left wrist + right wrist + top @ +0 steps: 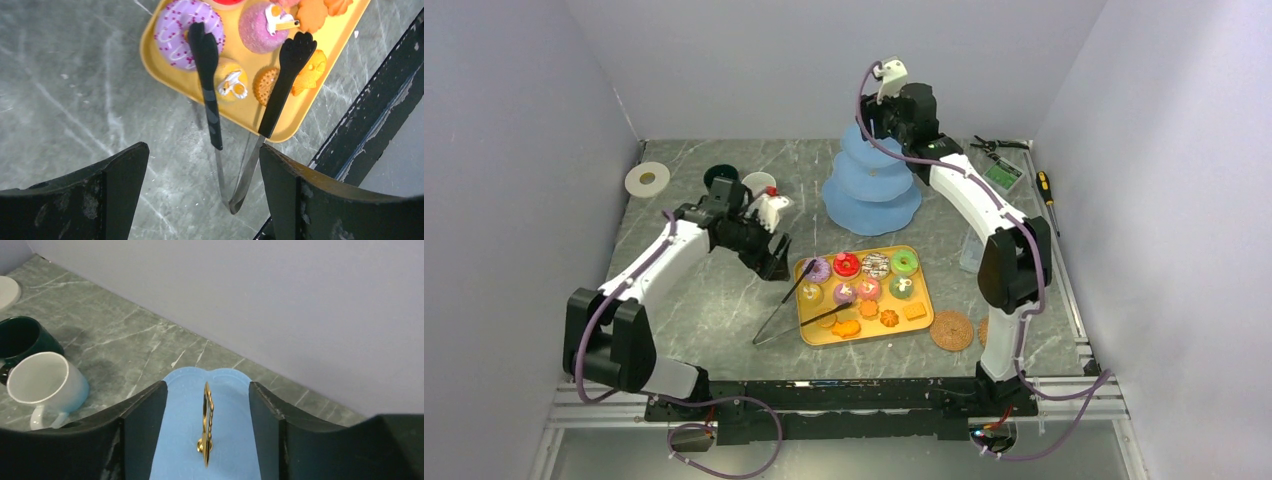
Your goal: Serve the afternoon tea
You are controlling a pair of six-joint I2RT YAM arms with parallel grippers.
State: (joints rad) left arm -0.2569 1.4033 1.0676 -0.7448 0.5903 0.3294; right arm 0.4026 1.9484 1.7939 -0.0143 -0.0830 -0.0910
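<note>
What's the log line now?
left gripper: open above black tongs; right gripper: open astride gold handle of light-blue three-tier stand; colourful pastries: yellow tray

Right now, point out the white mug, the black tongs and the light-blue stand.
white mug [45,380], right wrist view, inside of cup
black tongs [212,110], left wrist view, left arm
light-blue stand [871,205], top view, bottom tier

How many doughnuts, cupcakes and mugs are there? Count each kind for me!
Small colourful ring doughnuts on the flat yellow tray: 4
Small colourful cupcakes on that tray: 4
White ceramic mug and dark green ceramic mug: 2
Total: 10
</note>
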